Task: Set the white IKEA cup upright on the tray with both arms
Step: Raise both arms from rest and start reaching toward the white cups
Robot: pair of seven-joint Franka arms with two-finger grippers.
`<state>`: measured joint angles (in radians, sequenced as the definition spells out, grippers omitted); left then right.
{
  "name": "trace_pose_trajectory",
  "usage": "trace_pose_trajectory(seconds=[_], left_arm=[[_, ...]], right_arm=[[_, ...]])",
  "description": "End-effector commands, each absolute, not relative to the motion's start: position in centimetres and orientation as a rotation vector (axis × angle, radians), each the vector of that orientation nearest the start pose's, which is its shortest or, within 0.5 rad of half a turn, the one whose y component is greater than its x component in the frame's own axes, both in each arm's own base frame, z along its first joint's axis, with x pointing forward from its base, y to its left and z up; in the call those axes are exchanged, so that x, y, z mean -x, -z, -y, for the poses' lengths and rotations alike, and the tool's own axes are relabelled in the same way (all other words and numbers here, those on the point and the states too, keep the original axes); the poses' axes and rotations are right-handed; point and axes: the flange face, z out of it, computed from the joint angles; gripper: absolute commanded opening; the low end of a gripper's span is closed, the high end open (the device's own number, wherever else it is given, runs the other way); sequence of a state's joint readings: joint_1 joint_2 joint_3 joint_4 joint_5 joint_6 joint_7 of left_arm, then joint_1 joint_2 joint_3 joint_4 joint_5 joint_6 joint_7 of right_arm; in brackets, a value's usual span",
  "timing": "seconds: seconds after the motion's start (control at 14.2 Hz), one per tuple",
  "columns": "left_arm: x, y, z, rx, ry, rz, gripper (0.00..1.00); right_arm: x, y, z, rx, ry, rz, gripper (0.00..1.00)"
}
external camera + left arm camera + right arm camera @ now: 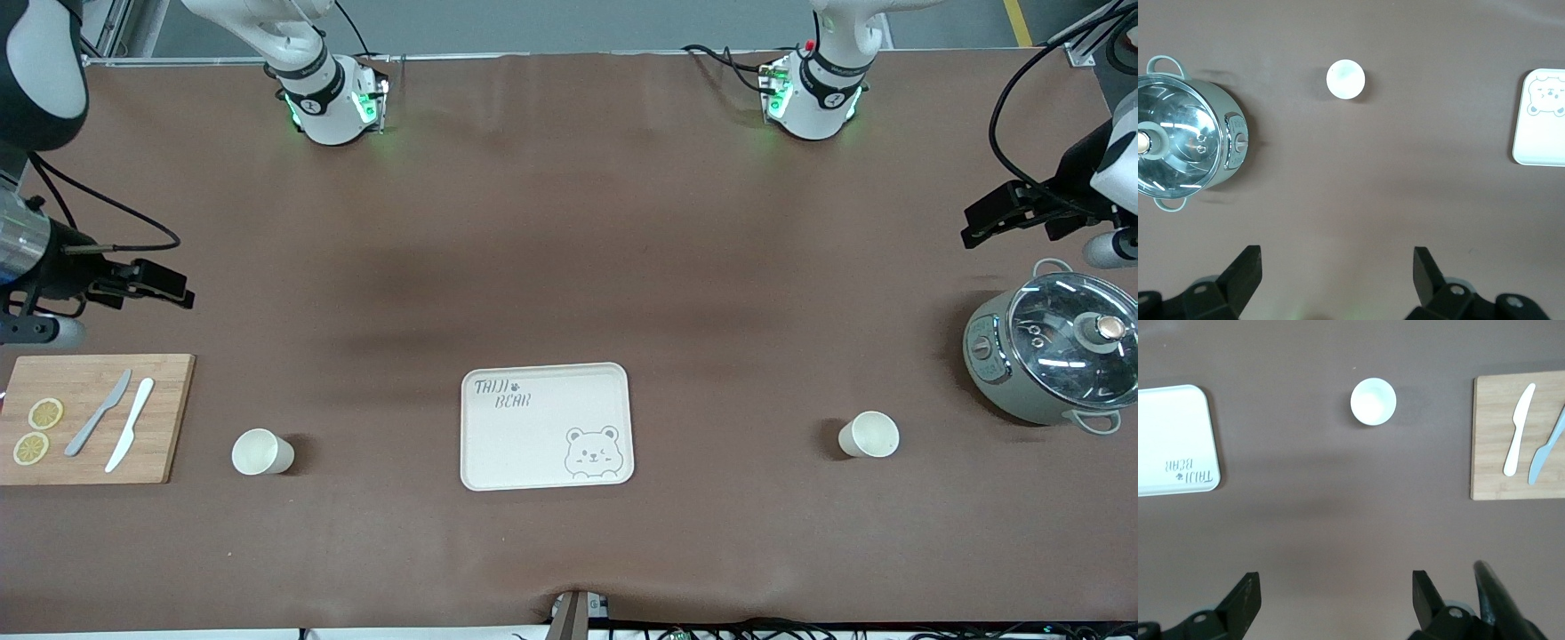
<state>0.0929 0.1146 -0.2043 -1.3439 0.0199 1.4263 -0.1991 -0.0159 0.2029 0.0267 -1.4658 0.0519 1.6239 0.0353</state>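
Observation:
The cream tray (533, 444) with "TAIJI BEAR" lettering lies mid-table, with nothing on it. One white cup (260, 452) stands upright on the table toward the right arm's end. A second white cup (869, 435) stands upright toward the left arm's end. My right gripper (182, 293) is open and empty, up over the table beside the cutting board. Its wrist view shows the gripper (1336, 581), its cup (1373, 401) and the tray (1171, 427). My left gripper (973, 224) is open and empty, up over the table beside the pot. Its wrist view shows the gripper (1338, 257), its cup (1345, 79) and the tray (1541, 133).
A grey-green pot with a glass lid (1053, 347) stands at the left arm's end, also in the left wrist view (1178, 133). A wooden cutting board (169, 418) with two knives and lemon slices lies at the right arm's end, also in the right wrist view (1491, 453).

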Motion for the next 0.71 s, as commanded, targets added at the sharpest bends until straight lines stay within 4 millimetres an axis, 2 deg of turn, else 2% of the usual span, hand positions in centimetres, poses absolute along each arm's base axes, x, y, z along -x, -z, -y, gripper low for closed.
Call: trace_pose_trajectory(seconds=[0.0,0.14,0.28,0.35,0.64], left_arm=[[-57.8,-64.1,4.9,3.133,-0.087,0.134,1.00],[-58.3,-63.1,4.7,3.117,-0.109,0.129,1.00],[-59.9,-60.5,4.5,3.107,-0.156,0.127,1.00],[-60.6,-59.6,4.4,3.110,-0.149,0.129,1.00],[-63.5,-55.8,4.0,3.100,-0.119,0.126,1.00]], right_arm=[[-63.9,-52.9,-0.9,3.105,-0.035,-0.049,1.00],[-64.9,-51.1,-0.7,3.104,-0.013,-0.053,1.00],[-66.1,-48.4,0.0,3.104,-0.022,-0.072,1.00],[-66.5,-47.2,0.8,3.101,-0.031,-0.093,1.00],[-68.3,-42.7,1.9,3.101,-0.019,-0.116,1.00]])
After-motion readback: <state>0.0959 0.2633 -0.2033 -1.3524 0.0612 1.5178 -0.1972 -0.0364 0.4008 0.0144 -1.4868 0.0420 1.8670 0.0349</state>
